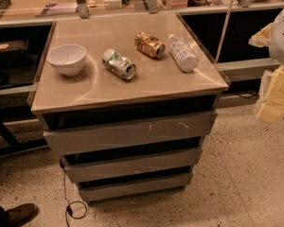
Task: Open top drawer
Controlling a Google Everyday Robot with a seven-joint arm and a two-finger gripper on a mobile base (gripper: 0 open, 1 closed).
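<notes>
- The top drawer [132,135] is the widest and tallest slanted grey front, in the middle of the frame directly under the table [85,86] top. It has pale scratches right of centre and looks fully shut, with only a dark gap above it.
- The hand [273,100] shows as pale blocky parts at the right edge of the frame, well apart from the drawer and touching nothing. It is released, not clenched.
- Judged from this, the opening has not begun: the reach to the drawer front comes first.
- No handle shows on the front, so the hold probably has to hook the upper lip. A shallow hold there could slip off as the pull starts.
- 2 narrower drawers [132,163] sit just below. A low approach could catch 1 of them instead.
- On the table lie a green-and-white can [119,64], a copper can [150,44] and a water bottle [182,52], all on their sides, with a white bowl [66,58] to the left. A sharp tug could shake the table and set them rolling off.
- A cable [71,207] loops on the floor at the lower left, near a shoe [19,214]. The moving base could snag it.
</notes>
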